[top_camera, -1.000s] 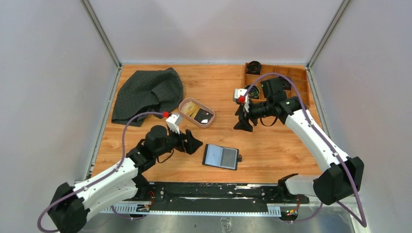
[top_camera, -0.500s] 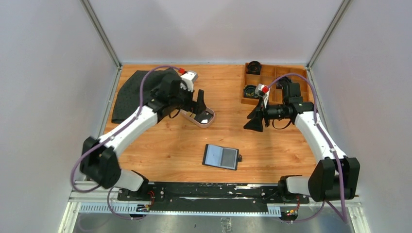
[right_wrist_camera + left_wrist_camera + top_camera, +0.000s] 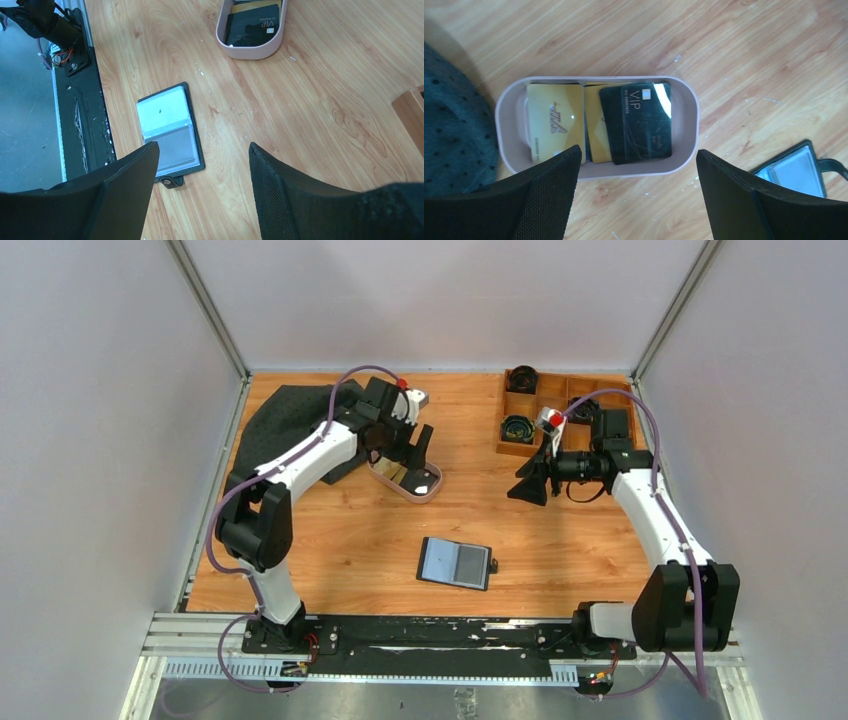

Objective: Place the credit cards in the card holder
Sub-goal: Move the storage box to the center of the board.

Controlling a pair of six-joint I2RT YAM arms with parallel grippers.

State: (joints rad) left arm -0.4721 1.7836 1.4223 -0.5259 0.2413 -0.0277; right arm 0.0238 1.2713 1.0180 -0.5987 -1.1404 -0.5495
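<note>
The credit cards lie in a pinkish oval tray [image 3: 689, 107]: a gold card [image 3: 555, 122], a second gold card [image 3: 596, 130] and a black VIP card [image 3: 641, 122] overlapping it. My left gripper [image 3: 638, 152] is open and empty, hovering well above the tray; in the top view it [image 3: 415, 450] is over the tray [image 3: 432, 490]. The black card holder [image 3: 455, 562] lies open on the table, its clear pockets up; it also shows in the right wrist view [image 3: 170, 132]. My right gripper [image 3: 528, 485] is open and empty, above bare wood [image 3: 204, 145] right of the holder.
A dark grey dotted cloth [image 3: 290, 425] lies at the back left, touching the left arm's side. A wooden compartment box [image 3: 570, 405] with round black items stands at the back right. A black rail [image 3: 430, 635] runs along the near edge. Walls enclose the table.
My left arm swung from the near left up to the back, over the tray. My right gripper drew back to the right, toward the wooden box. Cards and holder stayed put.
</note>
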